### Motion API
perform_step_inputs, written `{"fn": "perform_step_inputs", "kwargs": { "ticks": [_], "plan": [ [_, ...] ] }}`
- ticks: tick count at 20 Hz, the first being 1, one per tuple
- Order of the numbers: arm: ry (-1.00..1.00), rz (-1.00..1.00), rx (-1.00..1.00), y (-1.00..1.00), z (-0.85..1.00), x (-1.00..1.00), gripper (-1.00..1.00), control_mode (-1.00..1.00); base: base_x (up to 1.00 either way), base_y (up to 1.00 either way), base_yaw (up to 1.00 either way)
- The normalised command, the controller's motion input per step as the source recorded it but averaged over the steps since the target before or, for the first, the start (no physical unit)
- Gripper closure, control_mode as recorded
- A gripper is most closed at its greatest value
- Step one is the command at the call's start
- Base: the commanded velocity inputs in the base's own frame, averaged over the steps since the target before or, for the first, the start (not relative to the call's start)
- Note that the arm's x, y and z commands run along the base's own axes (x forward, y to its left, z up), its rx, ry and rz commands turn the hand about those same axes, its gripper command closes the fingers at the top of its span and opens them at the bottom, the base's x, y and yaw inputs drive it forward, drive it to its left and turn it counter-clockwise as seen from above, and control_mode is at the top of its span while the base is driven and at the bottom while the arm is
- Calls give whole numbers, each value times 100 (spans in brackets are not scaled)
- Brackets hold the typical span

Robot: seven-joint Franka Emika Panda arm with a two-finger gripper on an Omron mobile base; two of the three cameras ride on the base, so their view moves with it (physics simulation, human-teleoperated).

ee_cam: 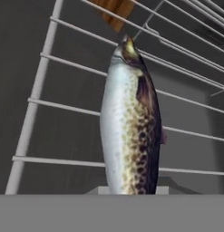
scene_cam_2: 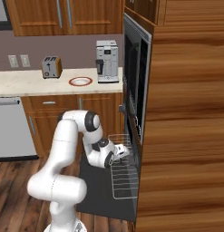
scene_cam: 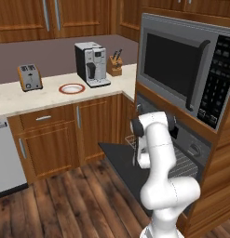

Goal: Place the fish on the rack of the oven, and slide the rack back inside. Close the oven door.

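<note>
The fish (ee_cam: 129,127), silver with a dark speckled flank, reaches up from the bottom of the hand view, over the bars of the rack (ee_cam: 63,106). My gripper (scene_cam_2: 125,150) is shut on the fish; the fish hides the fingertips. The silver wire rack (scene_cam_2: 124,176) is pulled out over the lowered oven door (scene_cam_2: 93,188), a dark flat panel. From the left base view, the arm covers the hand, with the rack (scene_cam: 187,161) and the door (scene_cam: 118,160) showing around it, below the oven (scene_cam: 193,146) front. Whether the fish touches the bars, I cannot tell.
A large microwave (scene_cam: 181,69) sits above the oven in a wooden cabinet column. On the counter stand a coffee machine (scene_cam: 91,62), a red-rimmed plate (scene_cam: 72,88), a toaster (scene_cam: 29,76) and a knife block (scene_cam: 115,65). A dishwasher (scene_cam: 4,158) lies left; wood floor surrounds the door.
</note>
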Motion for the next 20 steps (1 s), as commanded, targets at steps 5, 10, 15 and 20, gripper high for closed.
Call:
{"fn": "perform_step_inputs", "kwargs": {
  "ticks": [5, 10, 15, 20],
  "plan": [
    [4, 10, 0, 12, -14, 5, -100, -100, 0, 0, 0],
    [0, 4, 0, 1, 23, -18, -100, -100, 0, 0, 0],
    [1, 0, -1, 30, 52, -23, -100, -100, 0, 0, 0],
    [13, 0, -1, 68, 70, -20, -100, -100, 0, 0, 0]
  ]
}}
